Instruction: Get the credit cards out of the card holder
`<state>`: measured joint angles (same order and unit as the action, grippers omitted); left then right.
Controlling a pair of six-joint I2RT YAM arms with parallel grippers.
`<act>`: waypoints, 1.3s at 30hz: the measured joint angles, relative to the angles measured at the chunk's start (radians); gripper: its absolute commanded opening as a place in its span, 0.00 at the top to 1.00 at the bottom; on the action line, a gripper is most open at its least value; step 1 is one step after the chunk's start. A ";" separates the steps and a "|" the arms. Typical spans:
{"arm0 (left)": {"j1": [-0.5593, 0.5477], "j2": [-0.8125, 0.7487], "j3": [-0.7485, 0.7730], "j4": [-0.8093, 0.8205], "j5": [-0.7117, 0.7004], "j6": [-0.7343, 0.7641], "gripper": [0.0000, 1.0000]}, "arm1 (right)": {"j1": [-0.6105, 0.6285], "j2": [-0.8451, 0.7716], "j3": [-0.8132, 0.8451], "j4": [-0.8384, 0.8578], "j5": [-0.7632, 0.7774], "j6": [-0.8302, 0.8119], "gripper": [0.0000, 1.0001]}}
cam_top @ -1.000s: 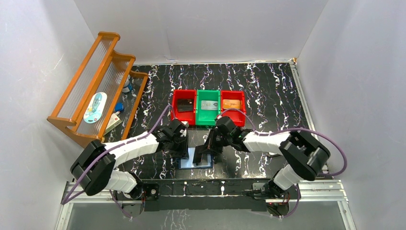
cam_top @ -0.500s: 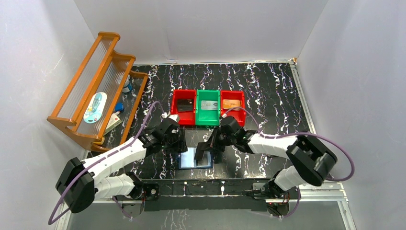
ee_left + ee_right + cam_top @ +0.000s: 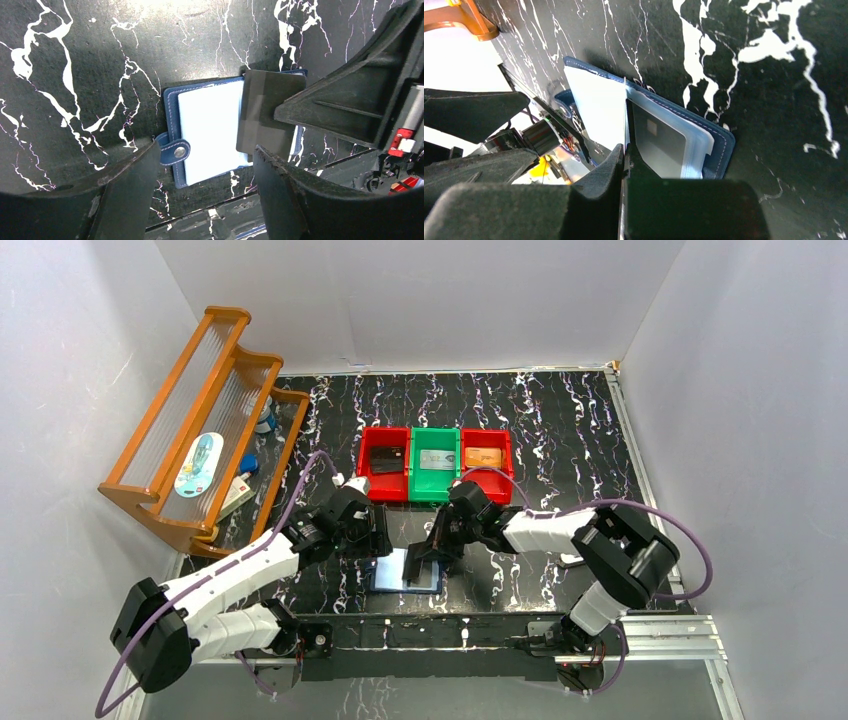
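Over card holder (image 3: 207,130): right hand (image 3: 624,160) pinches dark credit card (image 3: 267,110); left hand (image 3: 205,160) open above.

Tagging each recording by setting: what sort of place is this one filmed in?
Most likely a robot test cell in a lab: plain white panels wall in a black marbled table, two robot arms are bolted to a metal rail, and red and green bins stand in a row.

Card holder (image 3: 396,575) on table (image 3: 560,420) just before me, credit card (image 3: 267,112) over its right half in my right claw (image 3: 423,563), bins (image 3: 410,466) behind, rack (image 3: 200,430) far left.
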<state>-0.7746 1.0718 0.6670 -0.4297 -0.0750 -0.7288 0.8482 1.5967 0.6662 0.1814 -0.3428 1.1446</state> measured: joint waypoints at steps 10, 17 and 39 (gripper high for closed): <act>0.064 0.050 0.017 0.022 0.124 0.007 0.28 | 0.000 -0.200 -0.002 -0.075 0.115 -0.038 0.96; 0.369 0.003 -0.017 0.159 0.435 0.009 0.27 | 0.000 -0.260 -0.064 0.017 0.131 -0.037 0.97; 0.446 0.021 -0.186 0.670 1.014 -0.058 0.49 | 0.000 -0.311 -0.201 0.540 -0.021 -0.035 0.97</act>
<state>-0.3290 1.0931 0.4812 0.2405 0.9394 -0.7868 0.8482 1.2854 0.4652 0.7212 -0.3637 1.1091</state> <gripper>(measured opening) 0.558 0.073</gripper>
